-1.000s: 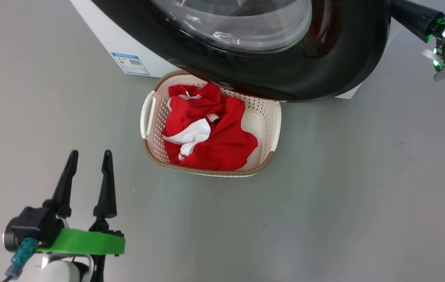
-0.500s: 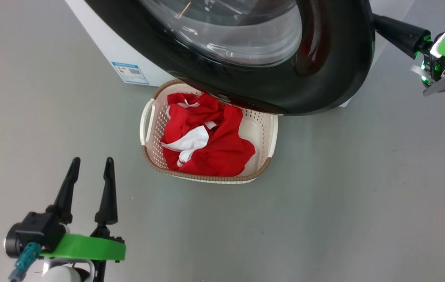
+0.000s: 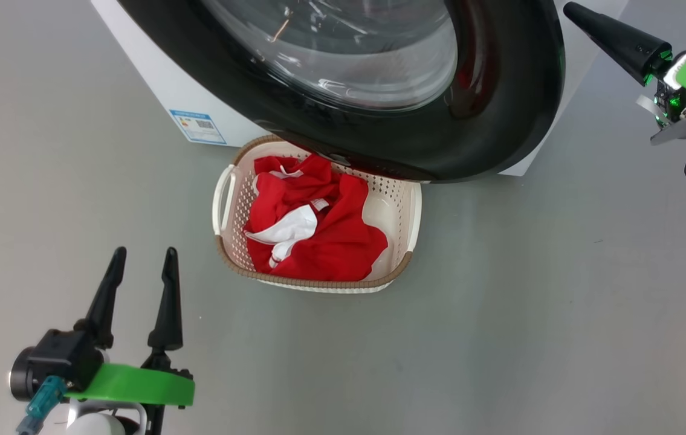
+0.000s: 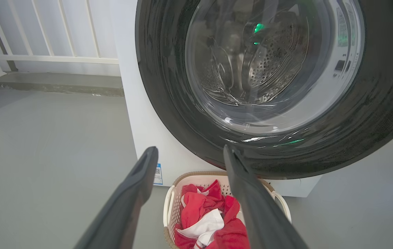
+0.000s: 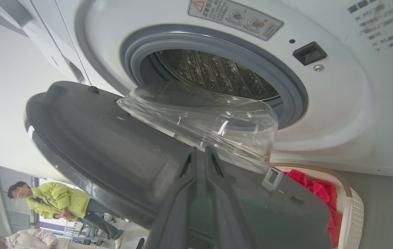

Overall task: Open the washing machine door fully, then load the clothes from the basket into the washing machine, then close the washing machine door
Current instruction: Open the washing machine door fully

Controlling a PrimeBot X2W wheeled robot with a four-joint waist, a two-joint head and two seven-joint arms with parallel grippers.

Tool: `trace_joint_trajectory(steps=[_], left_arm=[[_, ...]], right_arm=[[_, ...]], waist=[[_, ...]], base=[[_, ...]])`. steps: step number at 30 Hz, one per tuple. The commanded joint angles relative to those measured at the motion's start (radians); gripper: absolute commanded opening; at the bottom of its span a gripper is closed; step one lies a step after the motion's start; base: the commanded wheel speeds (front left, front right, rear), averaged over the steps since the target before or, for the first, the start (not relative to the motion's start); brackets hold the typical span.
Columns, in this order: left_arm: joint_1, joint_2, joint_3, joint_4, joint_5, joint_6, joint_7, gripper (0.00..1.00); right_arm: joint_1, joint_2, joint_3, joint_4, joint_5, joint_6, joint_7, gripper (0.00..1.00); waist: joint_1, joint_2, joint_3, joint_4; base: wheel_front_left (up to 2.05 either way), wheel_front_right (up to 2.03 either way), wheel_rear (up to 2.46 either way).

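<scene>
The right claw [image 3: 584, 17], fingers pressed together on nothing, sits at the far right just beside the rim of the washing machine door [image 3: 500, 121]. Its tip now shows clear of that rim, where half a second ago the rim hid it. In the right wrist view this claw [image 5: 201, 154] lies against the door's grey inner face, below the glass bowl. The whole head picture has slid since then, so the camera has moved. Against the washing machine [image 3: 155, 78], the door's right edge stands slightly further left than a second ago. The left claw [image 3: 144, 254] hangs near and left with its fingers apart and empty, placed as before. The basket [image 3: 222, 199] stands on the floor [image 3: 530, 302] against the machine's front, its far rim tucked under the door's lower edge. The clothes [image 3: 330, 241] lie in it, heaped to the left and baring its right side. Open floor spreads right of the basket and nearer than it, and between the basket and the left claw.
</scene>
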Motion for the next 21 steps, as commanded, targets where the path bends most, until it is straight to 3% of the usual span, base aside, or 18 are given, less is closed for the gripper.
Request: trace_joint_trajectory(steps=[1, 13, 21], left_arm=[[0.013, 0.020, 0.034, -0.018, 0.011, -0.002, -0.008, 1.00], [0.024, 0.027, 0.049, -0.025, 0.018, -0.003, -0.008, 1.00], [0.029, 0.030, 0.057, -0.030, 0.020, -0.004, -0.008, 1.00]], right_arm=[[0.030, -0.003, -0.006, -0.031, -0.010, 0.002, -0.008, 1.00], [0.102, -0.026, -0.037, -0.126, -0.042, 0.002, -0.073, 1.00], [0.193, -0.055, -0.059, -0.277, -0.090, 0.002, -0.173, 1.00]], waist=[[0.0000, 0.0000, -0.005, -0.003], [0.0000, 0.0000, -0.031, -0.039], [0.0000, 0.0000, -0.039, -0.061]], base=[[0.00, 0.00, 0.00], [0.00, 0.00, 0.00], [0.00, 0.00, 0.00]])
